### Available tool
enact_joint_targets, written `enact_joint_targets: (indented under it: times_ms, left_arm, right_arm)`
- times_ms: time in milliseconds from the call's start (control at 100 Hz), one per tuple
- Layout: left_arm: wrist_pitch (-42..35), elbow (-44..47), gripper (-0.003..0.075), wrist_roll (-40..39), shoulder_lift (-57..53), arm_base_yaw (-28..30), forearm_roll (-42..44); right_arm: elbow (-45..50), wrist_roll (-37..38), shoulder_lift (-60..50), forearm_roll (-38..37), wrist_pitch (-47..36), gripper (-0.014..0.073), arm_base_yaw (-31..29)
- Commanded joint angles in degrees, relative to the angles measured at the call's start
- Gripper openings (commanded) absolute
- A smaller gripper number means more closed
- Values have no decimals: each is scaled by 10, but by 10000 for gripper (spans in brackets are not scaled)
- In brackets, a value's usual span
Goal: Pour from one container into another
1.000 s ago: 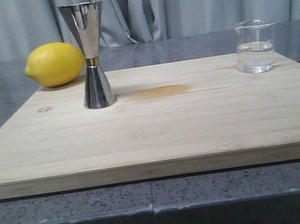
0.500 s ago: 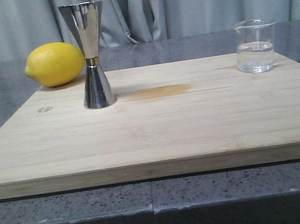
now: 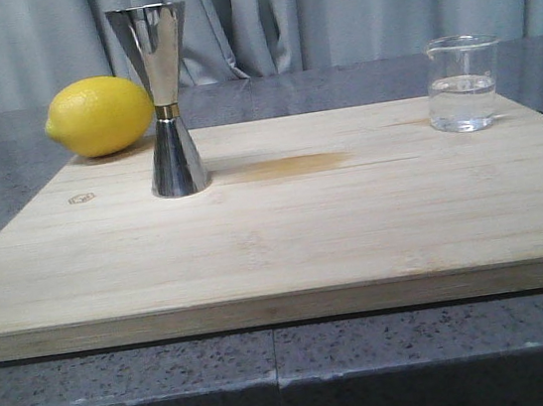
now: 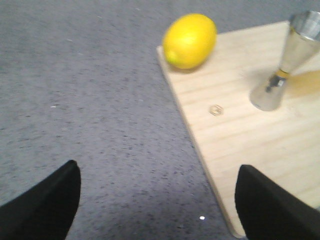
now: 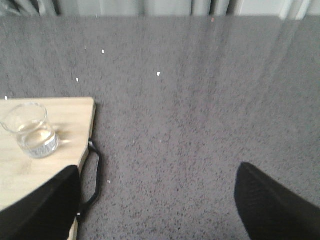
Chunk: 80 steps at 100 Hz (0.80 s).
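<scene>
**Both grippers spread wide, nothing held, off the board**

Left gripper (image 4: 157, 200): fingers (image 4: 45, 202) wide apart, empty. Hangs over the grey counter (image 4: 90, 100) beside the board's left edge, well short of lemon and jigger.

Lemon (image 3: 99, 116): far-left corner of the board (image 3: 285, 231), just left of and behind the jigger.

Jigger (image 3: 165, 102): upright on the board, far-left area, wide mouth up, gold band at the waist. Can't tell from these views whether there's anything inside.

Brownish stain (image 3: 292, 165) on the wood just right of the jigger's base.

Beaker (image 3: 462, 84): upright at the board's far-right corner, clear liquid roughly half up, well apart from the jigger.

Black handle (image 5: 94, 177) sticks out from the board's right edge.

Right gripper (image 5: 157, 200): fingers (image 5: 272, 202) spread, empty, over the counter right of the board, clear of the beaker.
</scene>
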Motion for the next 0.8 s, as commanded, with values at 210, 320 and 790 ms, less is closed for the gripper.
enact_joint_targets:
  times_ms: [210,320,790]
  left_arm:
    - [-2,-21,587,332,123,0,-282]
    - [-3,-11,587,438,167,0,-371]
    - [149,22,587,786,344,0,-650]
  right_arm:
    - [-22,-23,51,22,-35,584,0]
    - [-22,-23,51,22,-42,584,0]
    - [-22,-23,51,22,-69,584,0]
